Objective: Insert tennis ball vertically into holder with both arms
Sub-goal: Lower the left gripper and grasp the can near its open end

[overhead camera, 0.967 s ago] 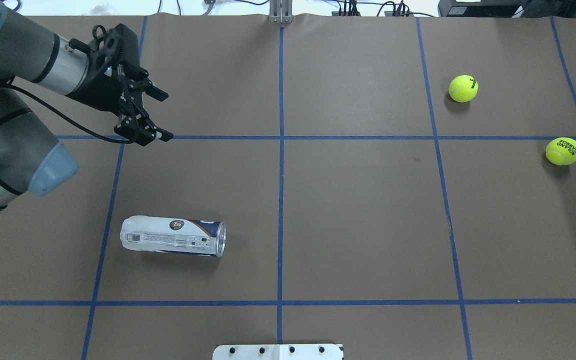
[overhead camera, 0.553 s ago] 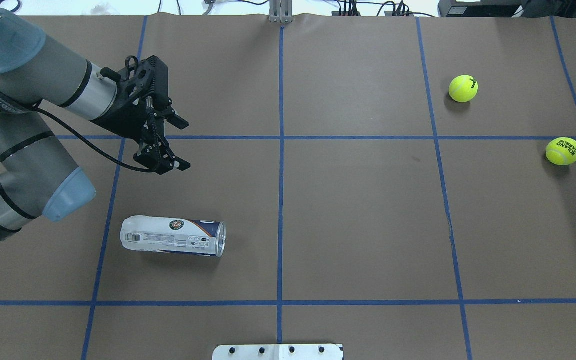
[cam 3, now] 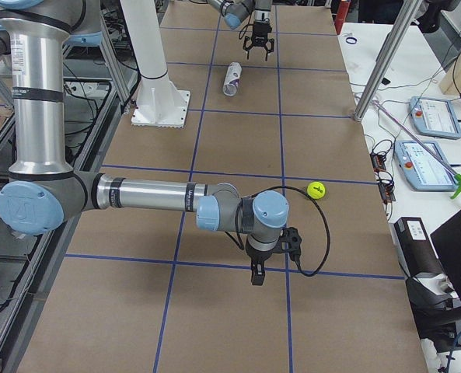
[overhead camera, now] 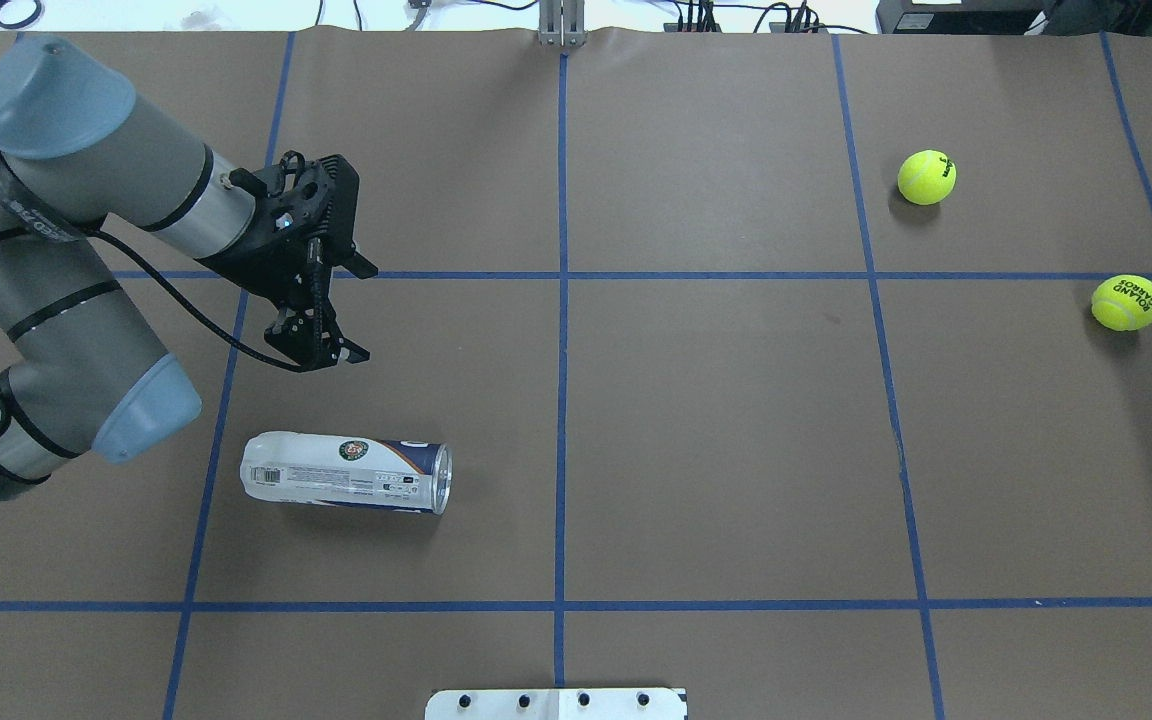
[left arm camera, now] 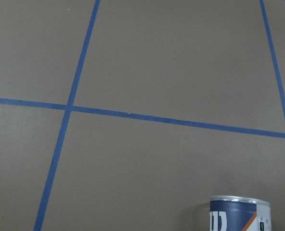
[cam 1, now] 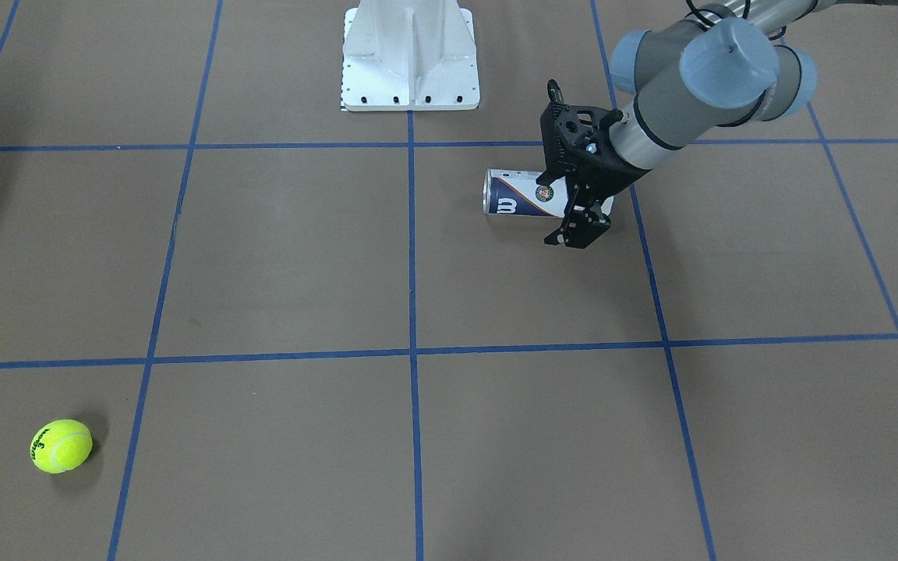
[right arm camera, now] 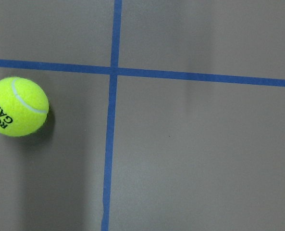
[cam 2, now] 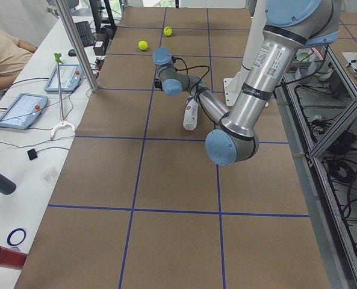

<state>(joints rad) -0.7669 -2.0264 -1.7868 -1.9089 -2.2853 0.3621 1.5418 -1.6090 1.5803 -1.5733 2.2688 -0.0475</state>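
Holder (overhead camera: 336, 472), a white navy-labelled can, lies sideways; the black left gripper (overhead camera: 369, 313) hovers nearby, jaws spread, probably to right it. The right gripper (cam 3: 270, 260) is spread, too.

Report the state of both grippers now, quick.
Left black two-finger gripper: open, holding nothing.
Right black two-finger gripper: open, holding nothing.

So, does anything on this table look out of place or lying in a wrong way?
Yes. The tennis-ball can lies on its side, with its silver rim pointing to the robot's right. It is not upright, as a vertical insertion needs. The two tennis balls sit loose, far off on that side. No damage shows.
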